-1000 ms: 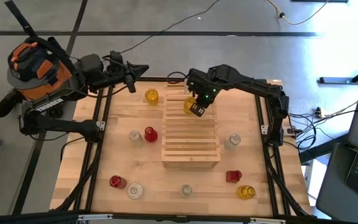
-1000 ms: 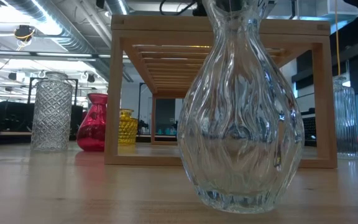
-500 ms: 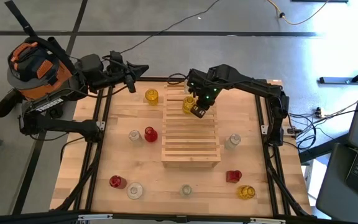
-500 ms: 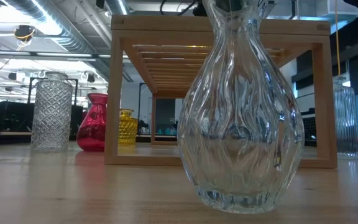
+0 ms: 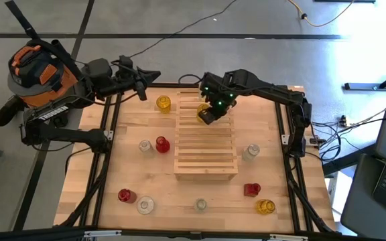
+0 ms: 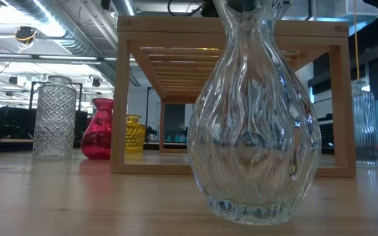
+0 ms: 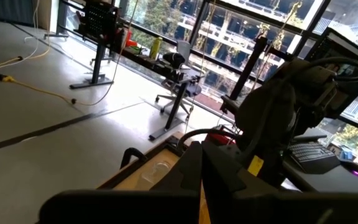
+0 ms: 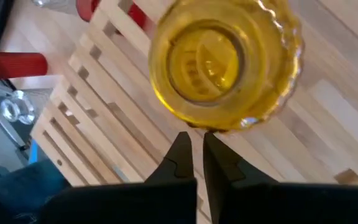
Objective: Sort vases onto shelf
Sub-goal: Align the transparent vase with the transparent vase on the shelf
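The slatted wooden shelf (image 5: 205, 152) stands mid-table. My right gripper (image 5: 208, 116) (image 8: 197, 144) hangs shut over its far end, just beside a yellow vase (image 8: 225, 59) standing upright on the slats; in the high view the gripper hides most of that vase (image 5: 201, 108). Another yellow vase (image 5: 163, 103) stands left of the shelf. Red (image 5: 162, 144) and clear (image 5: 145, 145) vases, with several more, stand on the table around it. My left gripper (image 5: 143, 86) waits shut above the table's far left corner. My right gripper comes from above, pointing down, its shut fingertips (image 8: 182, 140) against the outer bulge of the yellow vase's side (image 8: 197, 127). The vase is not between the fingers. It stands upright with its base on the shelf slats.
Near the front edge stand a red (image 5: 126, 195), two clear (image 5: 145, 205) (image 5: 201, 204), a red (image 5: 251, 189) and a yellow vase (image 5: 265, 206). A clear one (image 5: 250, 152) is right of the shelf. The low view is filled by a clear vase (image 6: 254, 124).
My right gripper has shifted a little toward the table's left and front edges above the shelf's far end, and now covers more of the yellow vase there. It stays shut.
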Controlling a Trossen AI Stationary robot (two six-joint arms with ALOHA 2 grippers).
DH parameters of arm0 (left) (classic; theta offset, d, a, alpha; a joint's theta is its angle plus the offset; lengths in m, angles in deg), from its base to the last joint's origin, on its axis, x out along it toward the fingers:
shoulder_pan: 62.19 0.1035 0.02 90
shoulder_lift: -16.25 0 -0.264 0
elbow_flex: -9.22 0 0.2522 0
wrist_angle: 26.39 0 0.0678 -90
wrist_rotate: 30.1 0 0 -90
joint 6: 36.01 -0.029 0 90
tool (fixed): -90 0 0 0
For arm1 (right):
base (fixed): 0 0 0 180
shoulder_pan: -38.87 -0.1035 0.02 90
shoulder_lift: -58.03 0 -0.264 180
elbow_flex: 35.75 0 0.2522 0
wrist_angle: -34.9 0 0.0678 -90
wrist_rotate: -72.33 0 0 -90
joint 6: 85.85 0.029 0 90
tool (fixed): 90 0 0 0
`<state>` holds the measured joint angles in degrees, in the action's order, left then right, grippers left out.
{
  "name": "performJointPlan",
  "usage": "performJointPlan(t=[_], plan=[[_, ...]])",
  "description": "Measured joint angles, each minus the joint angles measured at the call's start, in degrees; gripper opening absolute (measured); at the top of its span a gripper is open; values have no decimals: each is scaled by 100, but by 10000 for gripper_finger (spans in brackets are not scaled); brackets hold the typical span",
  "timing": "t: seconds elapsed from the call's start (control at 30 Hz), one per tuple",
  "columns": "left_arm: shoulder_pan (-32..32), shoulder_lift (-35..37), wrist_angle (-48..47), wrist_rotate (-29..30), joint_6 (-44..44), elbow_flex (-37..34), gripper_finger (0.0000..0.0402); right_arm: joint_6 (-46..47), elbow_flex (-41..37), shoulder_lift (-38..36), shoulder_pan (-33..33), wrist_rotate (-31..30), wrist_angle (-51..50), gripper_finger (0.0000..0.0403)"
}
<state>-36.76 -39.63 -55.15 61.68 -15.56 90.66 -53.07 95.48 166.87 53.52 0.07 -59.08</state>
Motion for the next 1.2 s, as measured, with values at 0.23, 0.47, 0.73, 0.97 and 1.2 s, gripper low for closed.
performJointPlan(t=[0.23,0.47,0.73,0.97,1.2], plan=[[-2,0,-304,-143,-4,0,0,-1047,-314,-200,-77,-57,-865,0],[6,0,-502,-153,-7,0,0,-1041,-1324,-965,-383,-388,-993,8],[7,0,-522,-150,-173,0,0,-126,-3154,-2690,-670,-952,-888,151],[7,-11,-515,-90,-306,0,0,832,-4489,-3789,-1095,-841,4,296],[7,-11,-512,-83,-306,0,0,1040,-5183,-3749,-1571,-964,298,317]])
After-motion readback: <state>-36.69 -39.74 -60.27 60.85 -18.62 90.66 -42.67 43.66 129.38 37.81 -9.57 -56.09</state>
